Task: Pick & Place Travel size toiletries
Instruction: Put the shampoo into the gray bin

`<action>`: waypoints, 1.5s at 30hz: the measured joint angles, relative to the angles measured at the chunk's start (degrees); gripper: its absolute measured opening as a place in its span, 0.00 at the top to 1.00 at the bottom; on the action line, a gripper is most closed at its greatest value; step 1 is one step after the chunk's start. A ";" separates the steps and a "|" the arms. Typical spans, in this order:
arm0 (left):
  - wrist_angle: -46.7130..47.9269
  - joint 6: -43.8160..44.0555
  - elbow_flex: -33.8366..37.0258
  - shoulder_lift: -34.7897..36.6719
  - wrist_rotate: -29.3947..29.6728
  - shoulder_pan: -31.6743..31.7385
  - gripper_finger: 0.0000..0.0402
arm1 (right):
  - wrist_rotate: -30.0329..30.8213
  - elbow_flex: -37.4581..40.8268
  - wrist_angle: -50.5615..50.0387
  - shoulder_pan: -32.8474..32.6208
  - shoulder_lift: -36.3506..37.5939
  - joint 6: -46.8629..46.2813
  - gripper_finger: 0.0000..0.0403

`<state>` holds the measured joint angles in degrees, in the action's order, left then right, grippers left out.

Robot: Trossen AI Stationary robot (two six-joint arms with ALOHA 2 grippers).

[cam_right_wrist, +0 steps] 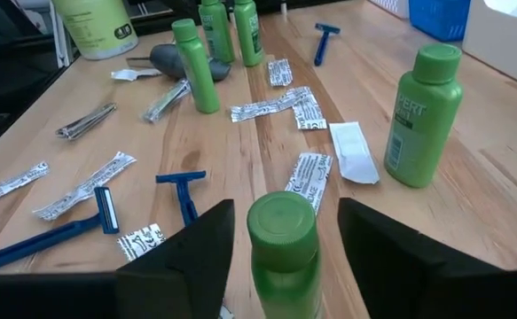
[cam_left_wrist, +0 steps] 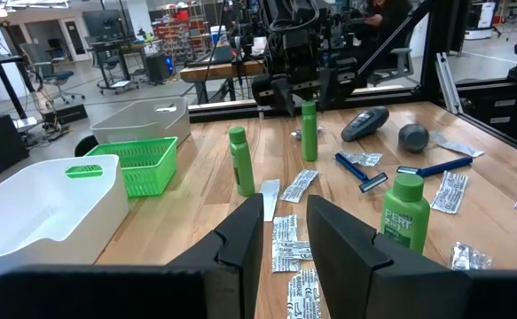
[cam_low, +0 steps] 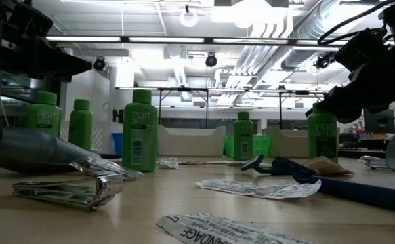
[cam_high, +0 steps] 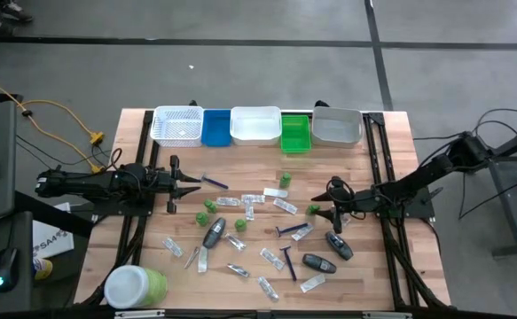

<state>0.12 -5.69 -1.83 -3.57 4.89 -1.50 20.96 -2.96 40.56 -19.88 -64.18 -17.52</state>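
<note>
While low over the table, right hand (cam_right_wrist: pixel 285 239) straddles green bottle (cam_right_wrist: pixel 283 252) — fingers apart.

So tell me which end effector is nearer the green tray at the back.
Right. The right end effector sits just in front of the green tray, its fingers either side of a green bottle; the left end effector is farther off, toward the white basket.

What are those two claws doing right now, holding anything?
Left gripper: open, empty, over bare table.
Right gripper: open around a small green bottle, not yet clamped.
</note>
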 joint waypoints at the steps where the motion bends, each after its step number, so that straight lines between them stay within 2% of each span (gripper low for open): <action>1: -0.02 0.02 0.00 0.00 0.00 -0.02 0.77 | 0.13 0.00 0.00 0.00 0.00 0.00 0.54; 13: -0.02 0.01 0.00 0.00 0.00 -0.01 0.77 | 0.17 -0.04 0.07 0.02 0.02 0.04 0.78; 18: -0.02 0.00 0.00 0.00 0.00 0.00 0.77 | 2.14 -0.04 0.46 0.00 0.01 -0.23 0.77; 21: -0.02 0.00 -0.01 0.01 0.00 0.00 0.77 | 6.59 -0.04 2.70 0.01 0.05 -0.02 0.75; 25: -0.02 0.00 0.00 0.00 0.00 -0.02 0.77 | 15.02 -0.27 5.18 0.04 1.01 1.90 0.77; 31: -0.02 0.00 -0.01 0.01 0.00 -0.01 0.77 | 36.00 -3.75 5.23 0.99 3.66 10.67 0.78; 34: -0.02 0.01 -0.01 0.01 0.00 -0.01 0.77 | 46.59 -6.28 5.20 3.37 4.62 15.53 0.76; 37: -0.02 0.00 -0.02 0.00 0.00 0.00 0.77 | 54.28 -9.05 5.19 7.11 5.08 20.81 0.76; 41: -0.02 0.02 -0.02 0.00 0.00 0.00 0.77 | 57.57 -11.82 5.20 14.26 5.44 24.06 0.77; 45: -0.01 0.00 -0.02 0.02 0.00 -0.01 0.77 | 56.67 -12.85 5.17 22.42 5.43 22.15 0.76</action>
<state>0.11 -5.69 -1.85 -3.56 4.89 -1.51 77.62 -15.81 45.72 2.54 -58.76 4.63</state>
